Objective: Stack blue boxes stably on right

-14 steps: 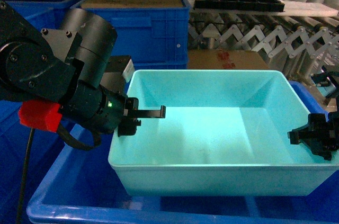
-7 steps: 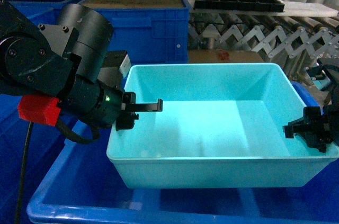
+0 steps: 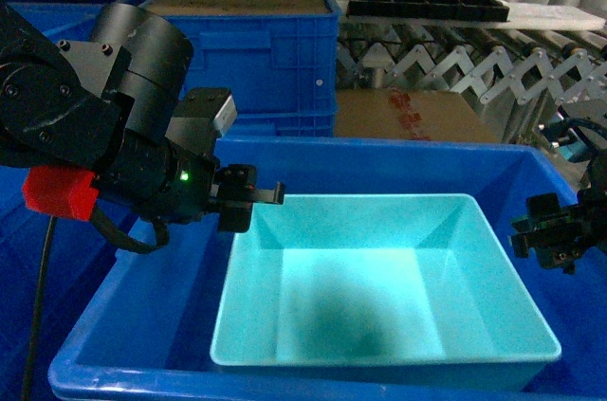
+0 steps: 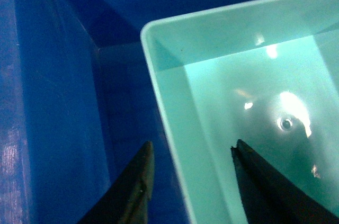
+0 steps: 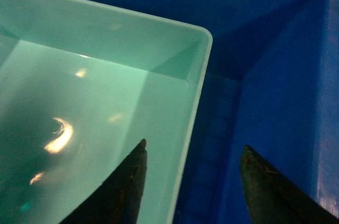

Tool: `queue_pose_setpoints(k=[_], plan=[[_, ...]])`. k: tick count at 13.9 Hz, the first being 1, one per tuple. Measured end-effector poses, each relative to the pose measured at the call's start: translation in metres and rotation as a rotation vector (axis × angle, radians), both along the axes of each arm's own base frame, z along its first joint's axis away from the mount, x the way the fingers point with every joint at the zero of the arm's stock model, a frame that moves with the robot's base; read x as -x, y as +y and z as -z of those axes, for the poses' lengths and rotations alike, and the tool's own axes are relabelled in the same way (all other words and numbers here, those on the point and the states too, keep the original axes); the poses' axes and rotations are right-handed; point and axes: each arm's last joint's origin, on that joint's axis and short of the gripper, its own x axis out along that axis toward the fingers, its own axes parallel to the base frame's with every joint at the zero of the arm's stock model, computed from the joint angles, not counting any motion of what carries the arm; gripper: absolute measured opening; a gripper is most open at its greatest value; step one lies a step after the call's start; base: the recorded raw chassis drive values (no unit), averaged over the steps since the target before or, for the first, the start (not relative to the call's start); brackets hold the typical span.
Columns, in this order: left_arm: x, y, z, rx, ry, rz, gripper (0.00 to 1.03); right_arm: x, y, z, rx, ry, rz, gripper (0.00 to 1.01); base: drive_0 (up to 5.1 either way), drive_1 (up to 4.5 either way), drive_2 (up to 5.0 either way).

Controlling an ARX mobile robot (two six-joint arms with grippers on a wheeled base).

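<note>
Left pincer sits spread wide, straddling the turquoise tub's left wall: in its wrist view one finger hangs outside over the gap, the other inside the tub, neither pressing the rim as far as we can tell. Right pincer is likewise spread wide at the opposite wall, one finger over the tub's inside, one over the gap toward the royal-blue tub; nothing gripped by either.

Between the two pincers the turquoise tub lies nested down inside the royal-blue tub, rim below the outer rim, roughly level (gaps show on both short sides). So we judge the stack as placed, or close to it.

Handling: thin smooth plastic, looks light and fairly stiff but the walls may flex, and the glossy surface could slip under the fingers. Best hold, we think, is the rolled rim at the short walls, pinched from both ends at once so it does not tip.

Behind the pincers: ribbed dark-blue crates, a roller conveyor, a black tray.
</note>
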Motion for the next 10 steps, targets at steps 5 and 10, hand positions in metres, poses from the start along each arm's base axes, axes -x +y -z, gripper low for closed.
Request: queue_pose_setpoints(k=[5,10], plan=[[-0.0001,0.0001,-0.0001,-0.011,-0.004,0.012,0.94,-0.0002,0.0,-0.0002,0.009,-0.004,-0.007,1.0,0.0,0.0,0.0],[-0.0007,-0.0004,-0.0053,0.004,-0.026,0.02,0.98,-0.0018,-0.0014,-0.0052,0.007,-0.033,-0.004,0.98,0.0,0.0,0.0]])
